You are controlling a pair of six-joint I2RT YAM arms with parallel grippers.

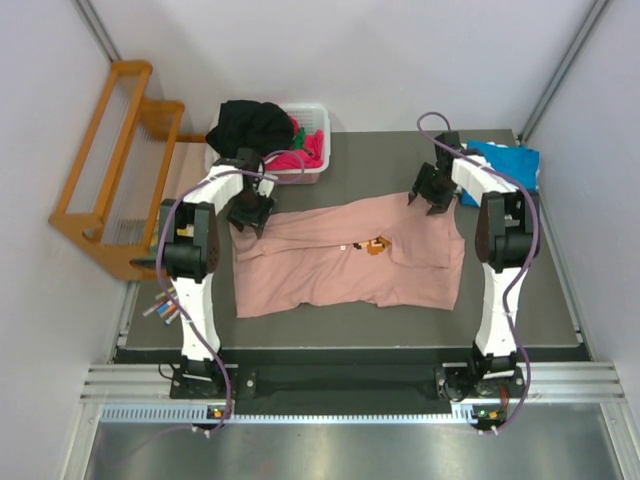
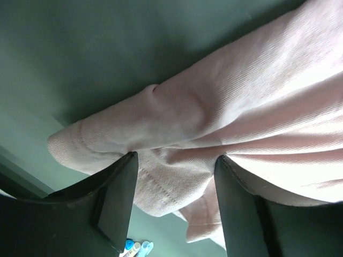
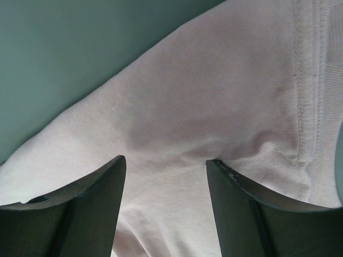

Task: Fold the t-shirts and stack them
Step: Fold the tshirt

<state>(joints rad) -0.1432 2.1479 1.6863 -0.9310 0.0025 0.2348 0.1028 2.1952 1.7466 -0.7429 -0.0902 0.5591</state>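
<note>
1. Pink shirt (image 1: 350,265): lies spread on the table (image 1: 520,300), wrinkled, collar side toward the right. Its small orange and dark print (image 1: 375,244) faces up near the middle.
2. My left gripper (image 1: 250,215): stands over the shirt's far left corner. In the wrist view the gripper (image 2: 176,160) has its fingers (image 2: 118,203) apart, and a bunched fold of the shirt (image 2: 214,107) fills the gap between them. No squeeze on the cloth is evident.
3. My right gripper (image 1: 432,195): stands over the shirt's far right corner. In the wrist view this gripper (image 3: 166,160) also has its fingers (image 3: 236,209) apart, straddling smooth cloth (image 3: 214,96) beside a stitched hem. Nothing is clamped.
4. Blue shirt (image 1: 505,160): lies at the table's far right corner, just beyond my right gripper.
5. Basket (image 1: 318,112): sits at the far left corner. A black shirt (image 1: 255,125) is heaped over its left rim and a magenta shirt (image 1: 305,155) lies inside.
</note>
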